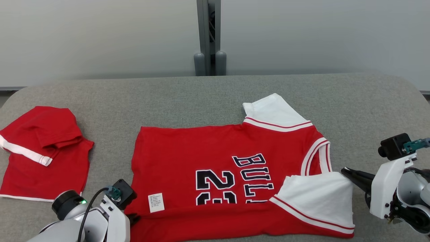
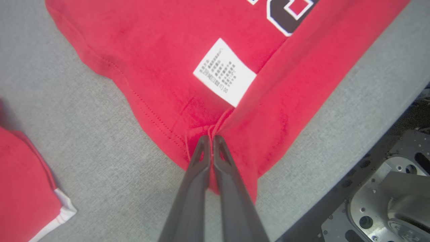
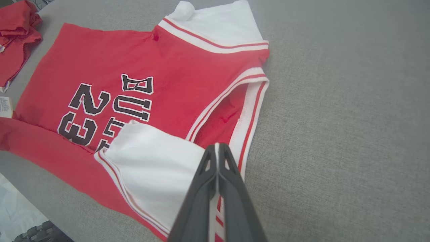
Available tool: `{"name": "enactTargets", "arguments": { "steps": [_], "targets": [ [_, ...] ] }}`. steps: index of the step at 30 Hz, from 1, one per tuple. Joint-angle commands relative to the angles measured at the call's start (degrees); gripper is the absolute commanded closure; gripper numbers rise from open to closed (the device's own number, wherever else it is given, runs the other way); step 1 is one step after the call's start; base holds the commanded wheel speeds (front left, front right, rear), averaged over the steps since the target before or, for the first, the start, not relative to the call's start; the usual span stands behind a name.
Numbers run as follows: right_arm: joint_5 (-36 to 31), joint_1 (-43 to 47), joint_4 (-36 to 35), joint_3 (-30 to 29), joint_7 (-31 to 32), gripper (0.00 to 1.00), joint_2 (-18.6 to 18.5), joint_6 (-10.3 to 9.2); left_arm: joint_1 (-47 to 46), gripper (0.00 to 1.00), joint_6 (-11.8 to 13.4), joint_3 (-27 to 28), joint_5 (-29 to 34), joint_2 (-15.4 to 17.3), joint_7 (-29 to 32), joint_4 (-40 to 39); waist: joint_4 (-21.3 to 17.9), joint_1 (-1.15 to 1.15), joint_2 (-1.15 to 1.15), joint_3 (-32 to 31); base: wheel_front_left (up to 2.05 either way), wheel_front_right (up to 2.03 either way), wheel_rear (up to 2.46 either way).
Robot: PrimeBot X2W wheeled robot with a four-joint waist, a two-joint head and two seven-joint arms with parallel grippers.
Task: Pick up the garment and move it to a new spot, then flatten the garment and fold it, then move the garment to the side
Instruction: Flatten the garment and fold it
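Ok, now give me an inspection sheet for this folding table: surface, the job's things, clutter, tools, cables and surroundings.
Surface: grey cloth-covered table, smooth.
Job's things: red jersey spread out, near edge folded up over the lower part of the number; one white sleeve folded onto the chest; white label showing.
Clutter: second red garment, rumpled, at the table's left, apart from the jersey.
Tools: left tool shut on the jersey's hem corner; right tool shut on the outer edge of the folded white sleeve.
Cables: black cable looping along the left wrist.
Surroundings: pale wall panels and a grey post behind the table.
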Motion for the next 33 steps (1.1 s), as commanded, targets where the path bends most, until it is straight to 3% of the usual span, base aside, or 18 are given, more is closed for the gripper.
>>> {"name": "enactTargets", "arguments": {
  "steps": [1,11,26,27,28,29,30,33],
  "targets": [
    [-0.8,-0.8,0.7,0.4,-1.4,1.00,-0.3,0.00,-1.0,1.00,0.2,0.0,0.8,-0.1,-0.7,1.0,0.0,0.00,0.00,0.6,0.00,0.00,0.00],
    [-1.2,-3.9,3.5,2.8,-6.7,1.00,1.0,0.00,-3.0,1.00,0.6,0.1,3.3,-2.9,-4.7,6.0,0.0,0.00,0.00,3.3,0.00,0.00,0.00],
    [0.3,-6.7,6.4,6.0,-12.2,1.00,2.7,0.00,-4.9,1.00,0.0,-0.8,4.5,-4.4,-5.9,10.0,0.0,0.00,0.00,6.0,0.00,0.00,0.00],
    [1.1,-6.7,7.2,6.0,-11.9,1.00,2.8,0.00,-5.1,0.87,0.3,-0.6,4.6,-4.6,-6.4,10.1,0.0,0.00,0.00,6.1,0.00,0.00,0.00],
    [1.7,-6.6,7.6,6.0,-11.7,0.89,3.1,0.00,-5.4,0.49,0.9,-0.4,4.8,-4.8,-6.9,10.3,0.1,0.00,0.00,6.2,0.00,0.00,0.00],
    [2.4,-6.7,8.0,5.9,-12.0,0.43,3.3,0.01,-5.6,0.00,1.2,-0.3,5.0,-4.9,-7.3,10.6,0.1,0.00,0.00,6.2,0.00,0.00,0.00],
    [3.0,-6.6,8.2,5.7,-12.3,0.00,3.5,0.01,-5.5,0.00,1.6,-0.3,4.9,-5.1,-7.4,11.1,0.2,0.00,0.00,6.1,0.00,0.00,0.00],
    [4.1,-6.7,9.6,5.4,-13.7,0.00,4.0,0.01,-5.4,0.00,1.7,-0.3,4.5,-5.8,-7.5,11.9,0.3,0.00,0.00,5.7,0.00,0.00,0.00]
  ]
}}
